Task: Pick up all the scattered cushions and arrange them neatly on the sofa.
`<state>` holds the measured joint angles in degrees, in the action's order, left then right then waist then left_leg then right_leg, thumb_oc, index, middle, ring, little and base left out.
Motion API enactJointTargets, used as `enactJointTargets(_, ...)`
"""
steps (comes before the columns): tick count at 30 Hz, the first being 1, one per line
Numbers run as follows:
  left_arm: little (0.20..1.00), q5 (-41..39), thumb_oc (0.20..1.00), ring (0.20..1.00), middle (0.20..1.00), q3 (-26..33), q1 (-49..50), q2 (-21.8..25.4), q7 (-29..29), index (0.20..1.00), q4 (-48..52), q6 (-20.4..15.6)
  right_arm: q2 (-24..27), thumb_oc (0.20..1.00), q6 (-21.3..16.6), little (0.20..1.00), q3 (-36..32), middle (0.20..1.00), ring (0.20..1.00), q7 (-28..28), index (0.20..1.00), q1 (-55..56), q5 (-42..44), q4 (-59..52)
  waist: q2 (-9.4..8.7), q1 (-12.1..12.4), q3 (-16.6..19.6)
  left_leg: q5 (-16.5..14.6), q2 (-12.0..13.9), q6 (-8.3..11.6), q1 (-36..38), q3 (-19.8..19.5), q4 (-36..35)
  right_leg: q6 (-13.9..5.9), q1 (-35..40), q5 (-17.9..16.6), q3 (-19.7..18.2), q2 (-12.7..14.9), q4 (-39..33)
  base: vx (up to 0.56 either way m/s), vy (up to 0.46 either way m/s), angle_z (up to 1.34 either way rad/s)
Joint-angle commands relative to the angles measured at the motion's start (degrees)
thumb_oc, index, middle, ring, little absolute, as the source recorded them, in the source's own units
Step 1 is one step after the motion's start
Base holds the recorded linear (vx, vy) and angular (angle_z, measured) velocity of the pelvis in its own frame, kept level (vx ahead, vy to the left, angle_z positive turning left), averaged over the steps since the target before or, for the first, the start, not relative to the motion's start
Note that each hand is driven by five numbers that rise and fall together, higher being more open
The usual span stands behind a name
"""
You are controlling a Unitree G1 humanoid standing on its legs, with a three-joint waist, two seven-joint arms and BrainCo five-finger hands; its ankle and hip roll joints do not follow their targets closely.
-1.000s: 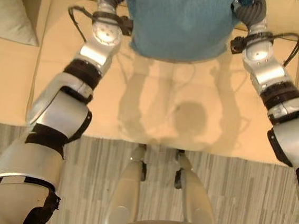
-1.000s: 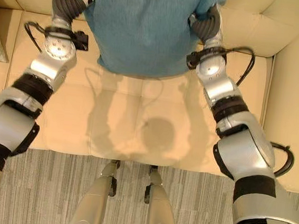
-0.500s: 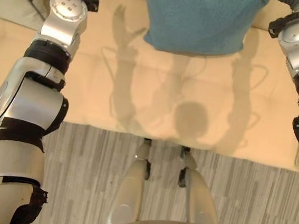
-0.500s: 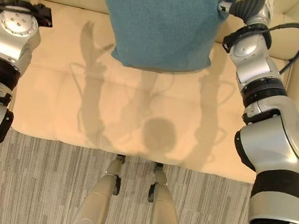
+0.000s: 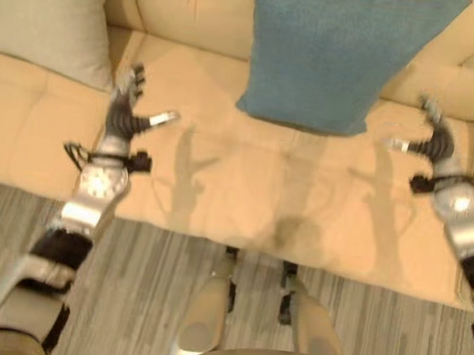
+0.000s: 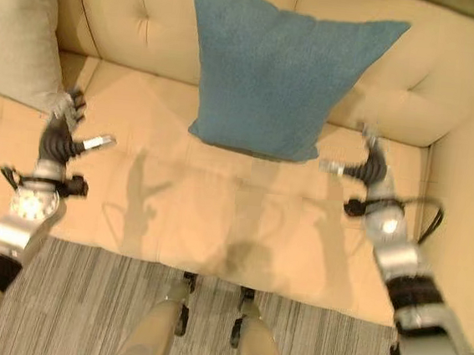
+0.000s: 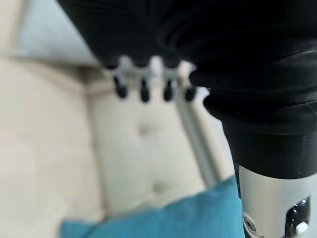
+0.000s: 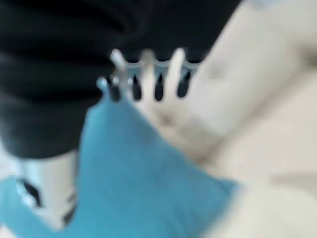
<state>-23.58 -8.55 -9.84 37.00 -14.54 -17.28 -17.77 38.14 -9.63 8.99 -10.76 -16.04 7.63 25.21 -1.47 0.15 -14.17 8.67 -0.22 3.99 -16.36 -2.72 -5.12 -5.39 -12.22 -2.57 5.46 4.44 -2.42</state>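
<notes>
Head cameras: both eye views look steeply down from the robot's head onto the sofa [image 5: 219,184] seat and the striped floor [image 6: 108,291] in front of it.
Shared by the eye views: the blue cushion [image 6: 271,80] leaning on the backrest, the pale cushion [image 5: 42,16] on the robot's left, and both hands, the left hand [image 5: 126,104] and the right hand [image 5: 432,139].
Offset: the right eye view shows more of the sofa's right armrest [image 6: 465,208].
Left wrist view: very near, looks past its fingers [image 7: 143,89] to the tufted backrest [image 7: 143,148] and a blue cushion corner.
Right wrist view: very near, looks past its fingers [image 8: 148,79] onto the blue cushion and the backrest.
</notes>
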Motion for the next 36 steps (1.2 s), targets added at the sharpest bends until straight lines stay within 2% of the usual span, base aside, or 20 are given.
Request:
enactJointTargets(1,1.0,2.75,1.0,1.0,1.0,1.85,-1.01,-3.93,4.37,1.0,-4.05,-0.41,-1.5,1.0,-3.17,1.0,0.83,1.0,1.0,3.17,1.0,-0.3,-0.47,2.68,-1.95,-0.25,6.16,-6.47,1.25,1.43,4.63,2.7,4.71,-3.52,0.23,-4.34,1.36,2.16,-2.02,0.05,-0.01,-0.1)
enactJointTargets(6,1.0,3.47,1.0,1.0,1.0,3.88,10.07,-11.63,7.04,1.0,-11.84,1.97,-6.96,1.0,-2.14,1.0,0.73,1.0,1.0,5.36,1.0,7.96,-3.72,7.8,-1.11,-0.39,8.16,-6.24,1.5,1.5,9.81,3.21,2.88,-3.32,4.27,-3.03,1.55,1.35,-1.88,0.02,-0.003,-0.03)
enactJointTargets(10,1.0,5.65,1.0,1.0,1.0,3.35,13.21,-14.15,7.73,1.0,-17.59,3.5,-8.94,1.0,-1.57,1.0,1.51,1.0,1.0,6.21,1.0,10.93,-4.86,10.39,-0.62,-0.5,8.92,-6.08,2.01,1.54,12.38,3.48,2.02,-2.92,6.67,-2.08,1.41,0.89,-1.73,0.0,-0.022,-0.01)
enactJointTargets(12,1.0,7.05,1.0,1.0,1.0,2.94,14.58,-16.9,8.34,1.0,-25.07,4.94,-10.77,1.0,-1.28,1.0,2.42,1.0,1.0,6.76,1.0,13.54,-5.61,14.61,-0.32,-0.73,9.68,-5.43,2.58,1.96,13.73,3.37,1.24,-2.53,8.31,-1.43,1.37,0.27,-1.72,-0.03,-0.056,-0.01)
enactJointTargets(18,1.0,9.37,1.0,1.0,1.0,2.03,14.4,-18.94,8.24,1.0,-34.27,5.78,-12.36,1.0,-1.28,1.0,3.97,1.0,1.0,6.83,1.0,15.42,-6.38,20.24,-0.01,-1.07,9.31,-4.75,3.86,2.87,14.74,2.61,1.74,-1.46,9.54,0.84,2.03,-0.61,0.98,-0.04,-0.084,0.05)
enactJointTargets(19,1.0,10.27,1.0,1.0,1.0,1.23,13.11,-19.32,8.06,1.0,-37.35,6.12,-13.28,1.0,-1.19,1.0,3.86,1.0,1.0,6.34,1.0,16.16,-5.89,23.11,-0.12,-1.33,8.63,-3.92,4.38,3.96,13.93,2.74,2.53,-0.91,9.83,1.62,3.14,-0.95,1.71,-0.11,-0.102,0.28)
enactJointTargets(21,1.0,10.91,1.0,1.0,1.0,1.23,12.29,-19.69,7.95,1.0,-39.77,6.45,-14.18,1.0,-0.92,1.0,3.59,1.0,1.0,6.0,1.0,16.3,-5.27,26.13,-0.5,-1.77,8.27,-3.96,4.44,4.24,12.9,2.99,4.55,-0.62,10.11,2.01,4.13,-0.84,1.99,-0.2,-0.114,0.86)
enactJointTargets(22,1.0,11.28,1.0,1.0,1.0,0.95,11.81,-20.3,7.96,1.0,-41.45,6.49,-14.57,1.0,-0.57,1.0,3.77,1.0,1.0,5.74,1.0,15.69,-5.38,29.62,-1.7,-2.25,7.85,-7.21,3.15,3.45,12.22,3.98,12.1,-0.38,9.36,1.18,4.16,0.33,2.92,-0.2,-0.064,1.03)
enactJointTargets(23,1.0,11.29,1.0,1.0,1.0,0.96,11.8,-20.3,7.96,1.0,-41.46,6.48,-14.57,1.0,-0.59,1.0,3.77,1.0,1.0,5.73,1.0,15.67,-5.38,29.65,-1.64,-2.22,7.77,-7.46,3.22,3.45,12.15,3.98,12.45,-0.38,9.42,1.22,4.15,0.27,2.95,-0.21,-0.024,0.58)
enactJointTargets(25,1.0,11.9,1.0,1.0,1.0,1.09,11.49,-21.2,8.71,1.0,-44.9,7.06,-15.09,1.0,0.04,1.0,4.01,1.0,1.0,5.53,1.0,14.99,-6.19,32.71,-2.23,-2.25,8.55,-10.62,1.5,2.98,14.17,1.96,16.66,-0.6,8.68,-0.13,3.33,1.09,3.04,-0.13,0.076,0.04)
enactJointTargets(28,1.0,11.93,1.0,1.0,1.0,1.45,11.34,-21.8,9.02,1.0,-46.7,7.69,-15.96,1.0,0.94,1.0,3.63,1.0,1.0,5.74,1.0,14.96,-6.05,35.25,-1.56,-2.92,9.55,-12.34,1.38,2.38,17.63,0.12,13.64,-1.27,7.12,-1.39,2.04,0.71,3.1,-0.1,0.14,-0.14)
enactJointTargets(31,1.0,13.13,1.0,1.0,1.0,0.78,10.57,-22.53,8.96,1.0,-48.65,8.31,-17.13,1.0,1.72,1.0,3.38,1.0,1.0,5.64,1.0,13.83,-5.37,38.39,-1.62,-3.16,9.28,-14.31,-0.17,0.69,17.47,-0.07,11.2,-2.25,5.09,-3.27,0.73,1.49,3.37,-0.11,0.165,-0.16)
enactJointTargets(36,1.0,14.99,1.0,1.0,1.0,1.07,9.43,-22.31,8.98,1.0,-52.15,9.0,-19.87,1.0,2.93,1.0,2.52,1.0,1.0,5.37,1.0,11.81,-4.51,42.74,-2.3,-2.79,7.99,-13.71,-2.27,-1.41,17.73,1.01,7.33,-4.67,1.07,-7.37,-0.98,3.03,3.64,-0.16,0.177,-0.31)
